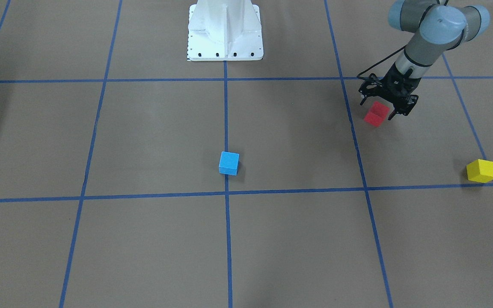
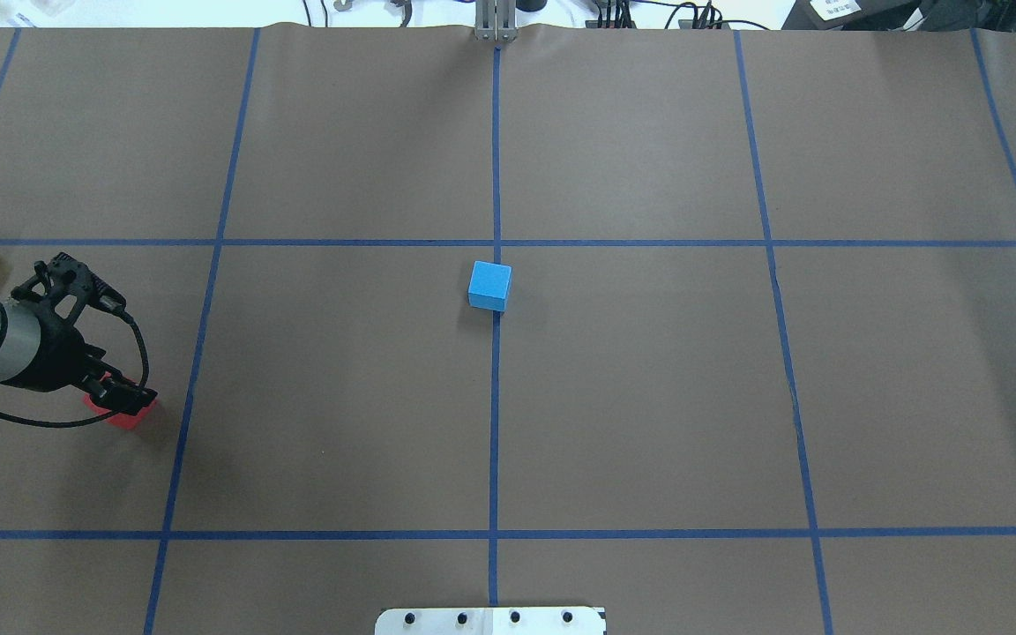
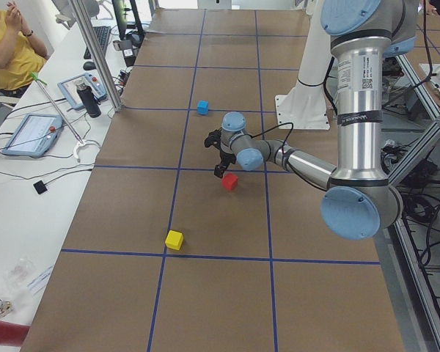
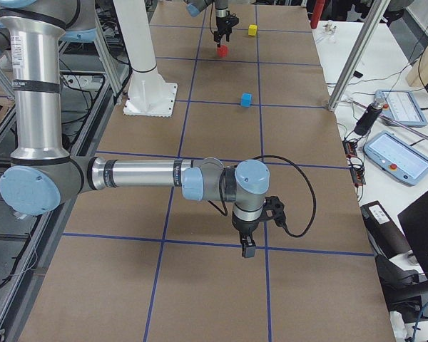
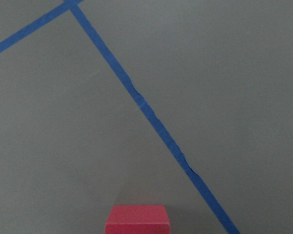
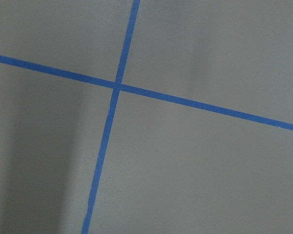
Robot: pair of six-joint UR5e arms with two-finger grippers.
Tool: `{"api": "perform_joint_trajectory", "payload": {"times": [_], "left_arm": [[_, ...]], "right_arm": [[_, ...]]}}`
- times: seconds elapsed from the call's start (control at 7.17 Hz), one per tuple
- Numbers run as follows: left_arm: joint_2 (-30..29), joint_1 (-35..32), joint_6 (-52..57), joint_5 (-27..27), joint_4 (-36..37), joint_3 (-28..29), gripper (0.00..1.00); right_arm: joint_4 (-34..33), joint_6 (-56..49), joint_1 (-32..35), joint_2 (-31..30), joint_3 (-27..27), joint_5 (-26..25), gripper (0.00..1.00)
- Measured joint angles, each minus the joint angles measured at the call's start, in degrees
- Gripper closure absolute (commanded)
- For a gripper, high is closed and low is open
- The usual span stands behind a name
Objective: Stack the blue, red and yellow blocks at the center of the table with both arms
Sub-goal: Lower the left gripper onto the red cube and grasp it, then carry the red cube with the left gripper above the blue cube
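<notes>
The light blue block [image 1: 229, 163] sits on the centre tape line of the table [image 1: 152, 141]. Off towards my left side lies the red block [image 1: 376, 114], with my left gripper [image 1: 377, 108] low over it, open. In the left wrist view the red block [image 5: 137, 219] shows at the bottom edge, on the table. The yellow block [image 1: 481, 170] rests alone further out past the red one. My right gripper [image 4: 248, 246] hangs over bare table at the other end; I cannot tell whether it is open or shut.
The white pedestal base [image 1: 225, 32] stands at the robot's edge of the table. Beyond the far edge, a side bench carries tablets [image 3: 29, 132] and a person in a yellow shirt [image 3: 11, 44] sits there. An aluminium post [image 3: 95, 51] rises at that edge.
</notes>
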Motion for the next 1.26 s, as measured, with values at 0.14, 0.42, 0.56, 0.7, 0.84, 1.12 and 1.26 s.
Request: {"api": "perform_joint_trajectory", "payload": {"times": [0.14,0.42,0.56,0.7,0.84,1.12,1.26], "left_arm": [[-0.1,0.0,0.0,0.0,0.0,0.6,0.0],[0.1,0.0,0.1,0.0,0.0,1.6,0.03],[-0.1,0.0,0.0,0.0,-0.1,2.6,0.11],[-0.3,0.1,-0.1,-0.1,-0.2,3.8,0.36],[-0.6,0.1,-0.3,-0.1,-0.2,4.8,0.76],[-0.7,0.1,-0.4,0.1,-0.3,5.4,1.0],[-0.5,0.0,-0.4,0.5,-0.2,4.2,1.0]], "right_arm": [[0.0,0.0,0.0,0.0,0.0,0.0,0.0],[0.0,0.1,0.0,0.0,0.0,0.1,0.0],[0.0,0.0,0.0,0.0,0.1,0.1,0.0],[0.0,0.0,0.0,0.0,0.0,0.1,0.0],[0.0,0.0,0.0,-0.1,-0.2,0.1,0.0],[0.0,-0.1,0.0,-0.1,-0.3,0.0,0.0],[0.0,-0.1,0.0,-0.2,-0.4,0.0,0.0]]}}
